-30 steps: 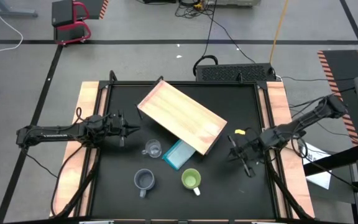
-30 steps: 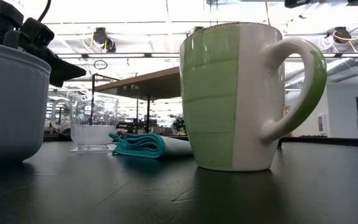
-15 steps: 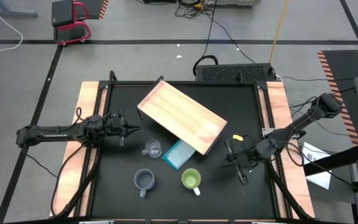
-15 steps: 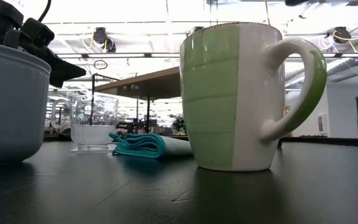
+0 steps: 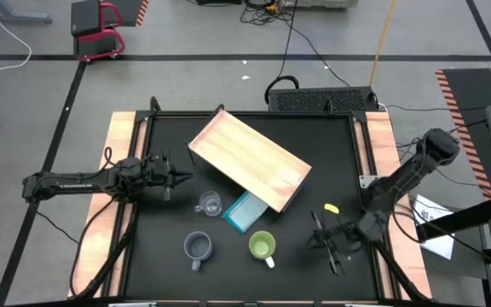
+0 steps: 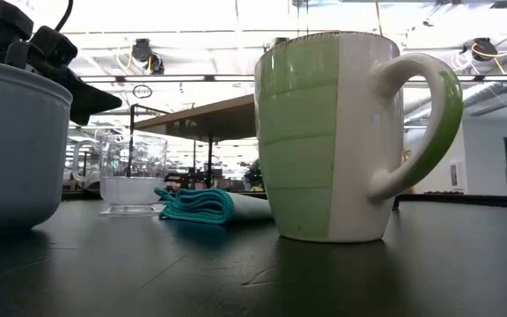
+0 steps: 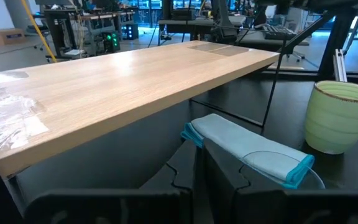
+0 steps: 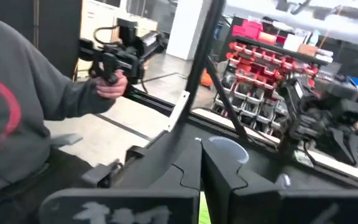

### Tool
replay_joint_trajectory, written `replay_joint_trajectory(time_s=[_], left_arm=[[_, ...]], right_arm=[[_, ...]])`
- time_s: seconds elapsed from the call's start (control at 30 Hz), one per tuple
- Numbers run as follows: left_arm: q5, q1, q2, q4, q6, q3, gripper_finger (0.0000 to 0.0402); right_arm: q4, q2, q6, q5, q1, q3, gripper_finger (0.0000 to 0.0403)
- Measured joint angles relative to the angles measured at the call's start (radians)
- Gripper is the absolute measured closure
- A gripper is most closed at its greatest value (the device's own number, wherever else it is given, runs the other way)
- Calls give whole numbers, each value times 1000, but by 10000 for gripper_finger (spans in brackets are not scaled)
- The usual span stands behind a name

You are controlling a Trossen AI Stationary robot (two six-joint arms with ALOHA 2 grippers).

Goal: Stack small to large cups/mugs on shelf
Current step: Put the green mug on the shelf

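Standing on the black table, all apart from one another: three cups/mugs. Sitting at about 5 o'clock from the table's middle, the lime-green mug, upright, mouth up, white handle pointing toward 5 o'clock. Sitting at about 7 o'clock, the grey-blue mug, also upright. Standing just above that one, near the centre, the clear glass cup, smallest of the three. Lying between the glass cup and the green mug, one folded light-blue cloth, its far end tucked under the shelf's edge.

Standing askew across the middle and 12 o'clock part of the table: one shelf, a light wooden board on thin dark legs, nothing resting on top. Lying at 3 o'clock, one small yellow object.

Two arms showing. Hovering at 9 o'clock, the left gripper, fingers pressed together, holding nothing, pointing toward the shelf. Hanging at about 4 o'clock, just right of the green mug, the right gripper, fingers likewise closed on nothing, not touching the mug.

Showing in the right wrist view beyond the table: one person in a grey top, one hand gripping a black handle.
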Motion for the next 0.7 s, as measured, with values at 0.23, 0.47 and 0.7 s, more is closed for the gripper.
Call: replay_joint_trajectory(time_s=[0.23, 0.47, 0.7], left_arm=[[0, 0, 0, 1, -12, 0, 371], [1, 0, 0, 1, -15, 0, 371], [1, 0, 0, 2, -17, 0, 371]], right_arm=[[0, 118, -23, 126, 92, 106, 403], [9, 233, 55, 131, 86, 161, 403], [-54, 302, 85, 301, 74, 202, 403]])
